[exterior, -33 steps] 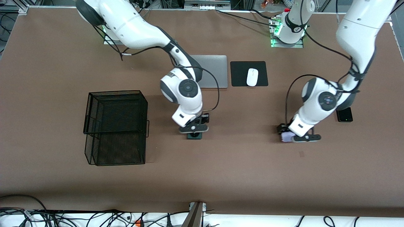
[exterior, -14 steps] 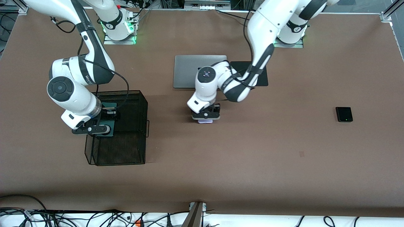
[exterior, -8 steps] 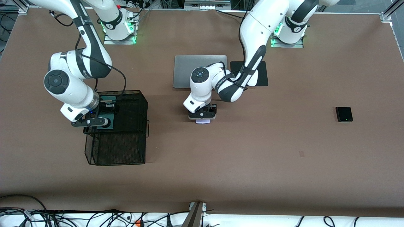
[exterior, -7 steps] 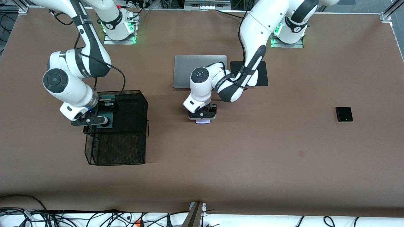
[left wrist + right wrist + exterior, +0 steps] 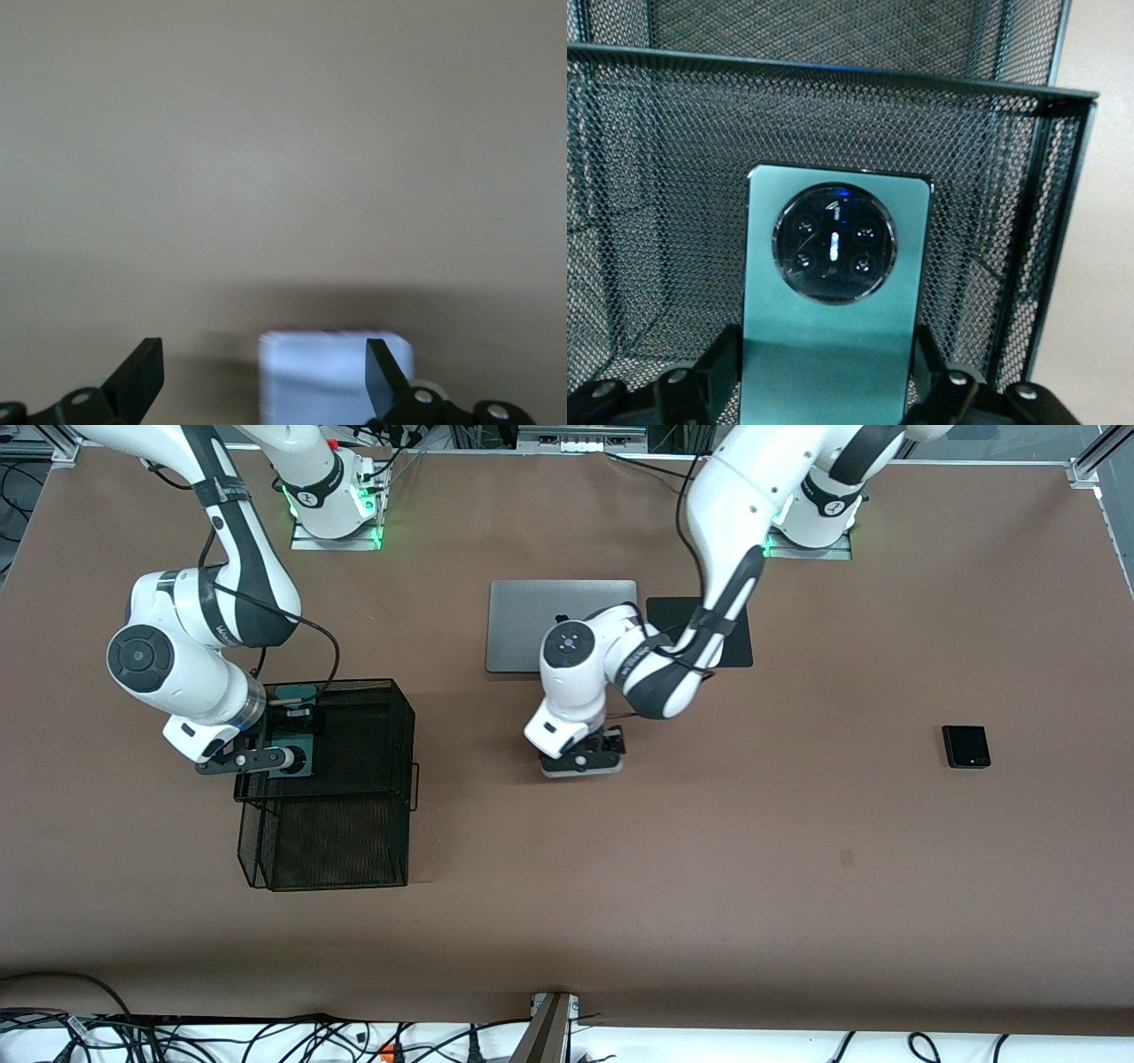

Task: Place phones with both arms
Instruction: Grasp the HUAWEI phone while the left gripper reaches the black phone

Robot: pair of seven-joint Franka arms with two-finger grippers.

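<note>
My right gripper (image 5: 266, 760) is shut on the long dark green phone (image 5: 299, 690) and holds it over the upper tier of the black mesh basket (image 5: 354, 841). In the right wrist view the phone (image 5: 833, 292) shows its round camera ring between the right gripper's (image 5: 833, 390) fingers, with the basket's mesh (image 5: 833, 88) around it. My left gripper (image 5: 582, 764) is low over the table's middle, nearer the camera than the laptop. In the left wrist view the left gripper (image 5: 263, 347) is open, and the pale lilac phone (image 5: 337, 376) lies between its fingers, against one. The small black phone (image 5: 966, 746) lies toward the left arm's end.
A silver laptop (image 5: 532, 624) lies closed at the table's middle, with a black mouse pad (image 5: 735, 646) beside it. The left arm covers the mouse. Brown table (image 5: 709, 886) stretches between the basket and the black phone.
My left gripper's fingers have spread apart around the lilac phone, and the gripper now hides the phone in the front view. My right gripper has edged along over the basket with the green phone.
</note>
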